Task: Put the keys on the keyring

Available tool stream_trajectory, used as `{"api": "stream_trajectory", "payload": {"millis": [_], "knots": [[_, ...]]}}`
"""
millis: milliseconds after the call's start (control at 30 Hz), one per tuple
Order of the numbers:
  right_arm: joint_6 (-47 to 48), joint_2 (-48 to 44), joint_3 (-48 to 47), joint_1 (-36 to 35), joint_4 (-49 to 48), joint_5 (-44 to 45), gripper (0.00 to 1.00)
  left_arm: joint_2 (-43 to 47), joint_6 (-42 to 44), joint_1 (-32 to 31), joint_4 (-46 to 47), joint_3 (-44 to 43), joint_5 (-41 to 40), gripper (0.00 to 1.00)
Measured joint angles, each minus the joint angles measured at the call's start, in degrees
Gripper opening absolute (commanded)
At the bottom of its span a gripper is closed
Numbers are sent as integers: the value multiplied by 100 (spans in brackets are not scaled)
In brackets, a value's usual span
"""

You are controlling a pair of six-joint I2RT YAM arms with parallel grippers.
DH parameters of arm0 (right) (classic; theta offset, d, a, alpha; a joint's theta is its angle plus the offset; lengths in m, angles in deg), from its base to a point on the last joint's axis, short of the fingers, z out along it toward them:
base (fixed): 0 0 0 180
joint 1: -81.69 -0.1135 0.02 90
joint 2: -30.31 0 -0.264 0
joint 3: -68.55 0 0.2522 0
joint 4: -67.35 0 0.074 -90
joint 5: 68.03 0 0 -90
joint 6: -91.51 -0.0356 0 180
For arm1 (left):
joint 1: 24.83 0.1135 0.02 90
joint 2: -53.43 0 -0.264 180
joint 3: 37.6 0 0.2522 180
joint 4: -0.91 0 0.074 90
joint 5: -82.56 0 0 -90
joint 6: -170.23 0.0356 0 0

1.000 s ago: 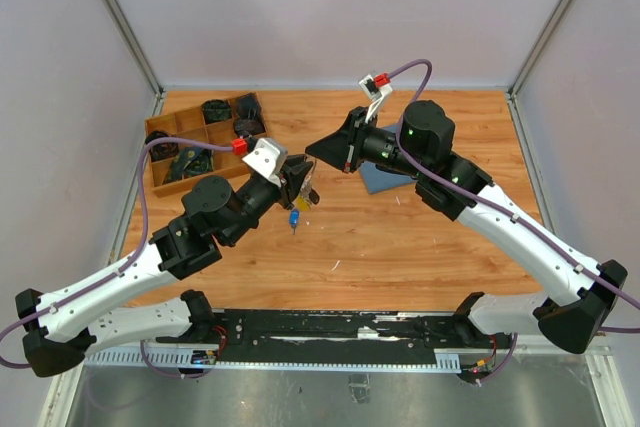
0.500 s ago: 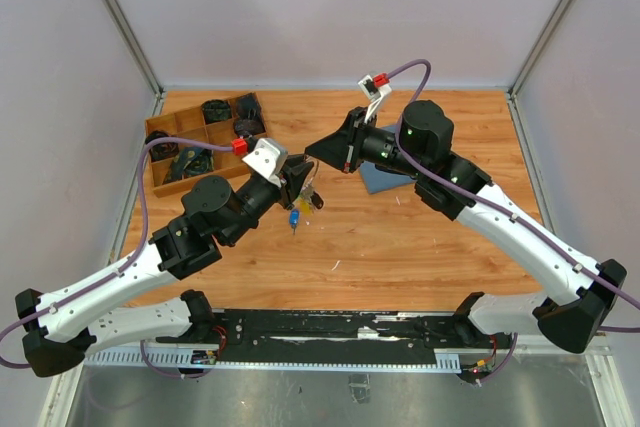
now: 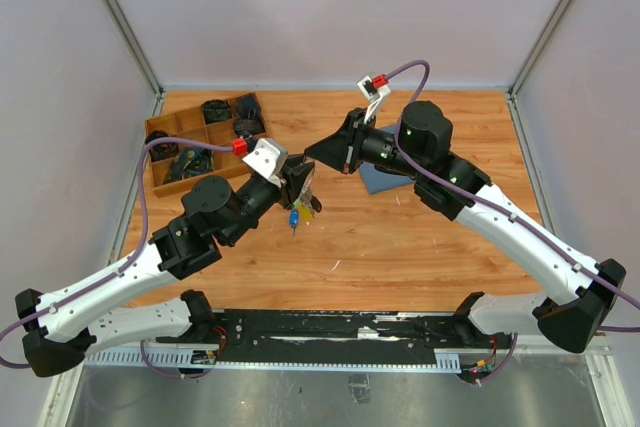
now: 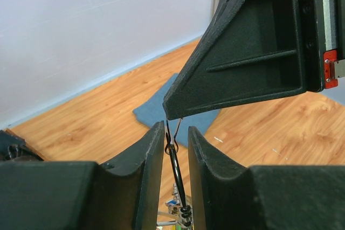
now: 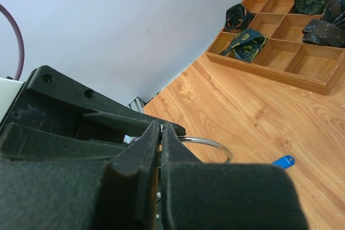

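The keyring [image 4: 176,168] is a thin wire ring held above the table, seen edge-on in the left wrist view. My right gripper [image 3: 311,153] is shut on the ring's top; the wire [image 5: 214,143] curves out from its fingertips. My left gripper [image 4: 177,144] is open, a finger on each side of the ring with a gap. A bunch of keys [image 4: 180,209] hangs at the ring's bottom, with a yellow head [image 3: 304,209] showing below the left gripper [image 3: 303,190]. A bright blue-headed key [image 5: 283,161] lies on the wood; its blue head [image 3: 294,217] shows below the left gripper.
A wooden compartment tray [image 3: 170,173] with dark rolled items stands at the back left, also in the right wrist view [image 5: 280,71]. A blue cloth [image 3: 378,183] lies under the right arm and behind the ring [image 4: 156,112]. Grey walls enclose the table.
The left jaws have eased slightly wider around the ring. The yellow-headed key under them has swung a little to the right. Both arms have stayed almost still.
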Motion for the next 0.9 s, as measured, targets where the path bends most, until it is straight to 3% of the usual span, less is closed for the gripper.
{"api": "stream_trajectory", "payload": {"millis": [300, 533, 800, 900], "knots": [[-4, 2, 76, 0, -17, 0, 1, 0, 4, 0, 0, 0, -4, 20], [-4, 2, 79, 0, -20, 0, 1, 0, 20, 0, 0, 0, -26, 19], [-7, 2, 79, 0, -20, 0, 1, 0, 17, 0, -2, -9, -37, 1], [-7, 2, 79, 0, -55, 2, 10, -17, 20, 0, -9, -42, -59, 0]]}}
